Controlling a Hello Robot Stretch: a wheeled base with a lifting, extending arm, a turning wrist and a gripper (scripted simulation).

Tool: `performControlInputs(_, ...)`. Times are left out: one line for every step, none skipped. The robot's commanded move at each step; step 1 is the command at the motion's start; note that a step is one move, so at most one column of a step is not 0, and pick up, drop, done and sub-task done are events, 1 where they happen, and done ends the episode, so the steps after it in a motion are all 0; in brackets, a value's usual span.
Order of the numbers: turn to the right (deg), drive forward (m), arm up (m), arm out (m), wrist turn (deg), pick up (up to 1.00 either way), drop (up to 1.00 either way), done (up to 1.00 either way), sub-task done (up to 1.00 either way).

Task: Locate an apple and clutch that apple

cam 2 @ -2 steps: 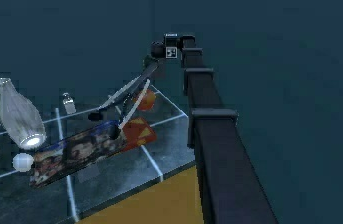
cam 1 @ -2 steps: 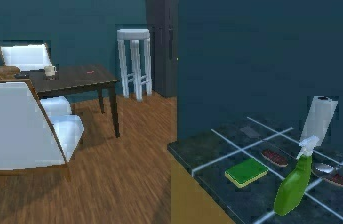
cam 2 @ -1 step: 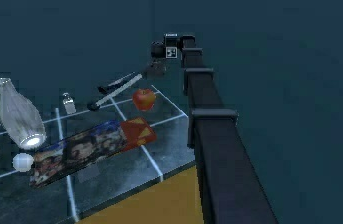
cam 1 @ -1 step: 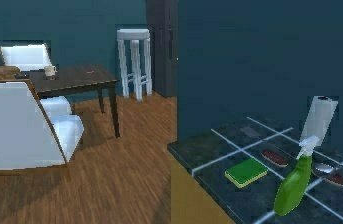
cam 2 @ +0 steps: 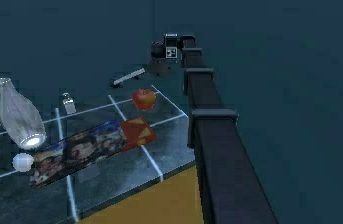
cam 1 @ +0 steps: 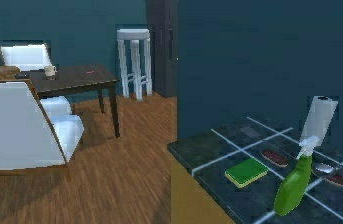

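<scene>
Gripper: out at the far end of the arm, thin fingers pointing toward the arm side view's left, just above the apple in the picture. Can't tell how the fingers are set or whether anything is in them, with the counter right behind.
Counter: dark tiled top, pale grout lines, yellow front below; flat, firm footing for everything on it.
Patterned box: lying long and low near the counter's front edge; off the approach line, leave alone.
Orange carton: at the patterned box's end, just this side of the apple; closest obstacle, so no dropping short.
Glass bottle: upright, well off to the left; tall and likely tippy, no reason to go near.
Apple: red, round, alone on its tile between carton and fingers. Target found!
Step in hand: by the look of it, covering the last small gap and seating the apple between the fingers.
Doing it well: tiny corrections only, centre on the widest part, come in gently; round fruit, apt to roll at a nudge. Lift straight up before drawing the arm back, clear of the carton.
Far wall: dark teal behind the gripper.
</scene>
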Motion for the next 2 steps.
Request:
performControlInputs(0.0,0.0,0.0,0.0,18.0,0.0,0.0,0.0,0.0)
performControlInputs(0.0,0.0,-0.1,0.0,0.0,0.0,0.0,0.0,0.0)
